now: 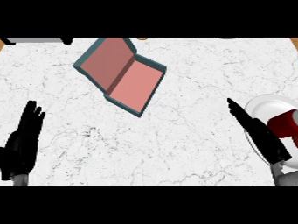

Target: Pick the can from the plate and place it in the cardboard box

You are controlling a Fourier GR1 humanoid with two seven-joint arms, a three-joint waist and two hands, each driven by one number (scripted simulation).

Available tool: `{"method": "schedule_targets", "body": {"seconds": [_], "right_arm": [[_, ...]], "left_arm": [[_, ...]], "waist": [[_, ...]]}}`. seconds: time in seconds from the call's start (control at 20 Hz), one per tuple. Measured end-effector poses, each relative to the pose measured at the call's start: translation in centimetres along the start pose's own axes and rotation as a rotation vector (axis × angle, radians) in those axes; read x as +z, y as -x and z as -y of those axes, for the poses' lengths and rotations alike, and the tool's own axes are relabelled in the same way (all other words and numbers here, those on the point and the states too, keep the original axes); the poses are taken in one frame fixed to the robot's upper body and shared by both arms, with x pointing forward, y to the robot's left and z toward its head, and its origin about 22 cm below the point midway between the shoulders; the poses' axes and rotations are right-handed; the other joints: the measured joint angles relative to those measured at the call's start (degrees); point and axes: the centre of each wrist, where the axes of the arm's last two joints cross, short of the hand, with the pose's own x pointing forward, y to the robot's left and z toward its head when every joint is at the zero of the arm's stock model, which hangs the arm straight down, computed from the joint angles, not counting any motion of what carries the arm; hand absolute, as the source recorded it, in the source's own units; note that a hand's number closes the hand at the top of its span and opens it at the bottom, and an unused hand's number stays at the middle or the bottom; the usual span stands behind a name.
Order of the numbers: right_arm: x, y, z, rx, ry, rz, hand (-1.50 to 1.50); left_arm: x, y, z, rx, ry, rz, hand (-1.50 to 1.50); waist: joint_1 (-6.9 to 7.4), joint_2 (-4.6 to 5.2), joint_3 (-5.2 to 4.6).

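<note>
Fingers straight on left hand (19, 144) and right hand (261, 133); one can (286, 124), one plate (267, 105), one box (122, 74).

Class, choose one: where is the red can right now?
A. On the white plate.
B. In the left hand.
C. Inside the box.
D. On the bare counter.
A: the can lies on the plate at the right, beside the open right hand and well apart from the box.
</note>
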Motion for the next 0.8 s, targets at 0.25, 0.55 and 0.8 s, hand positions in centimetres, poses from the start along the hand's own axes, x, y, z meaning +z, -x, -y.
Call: {"method": "schedule_targets", "body": {"seconds": [0.25, 0.55, 0.8], "right_arm": [[0.7, -0.6, 5.0, -0.127, -0.006, 0.152, -1.5], [3.1, -2.2, 12.1, 0.226, -0.029, 0.29, -1.5], [5.7, 2.5, 15.7, 0.03, -0.023, 0.432, -1.5]], "left_arm": [[-1.4, -1.1, -2.5, -0.199, -0.047, 0.02, 0.0], [-1.9, -1.6, -5.1, -0.395, -0.066, -0.007, 0.0], [-2.7, -2.1, -5.5, -0.456, -0.059, -0.01, 0.0]], "waist": [[-0.15, 0.15, 0.34], [-0.56, 0.17, 0.49], [0.01, 0.74, 0.69]]}}
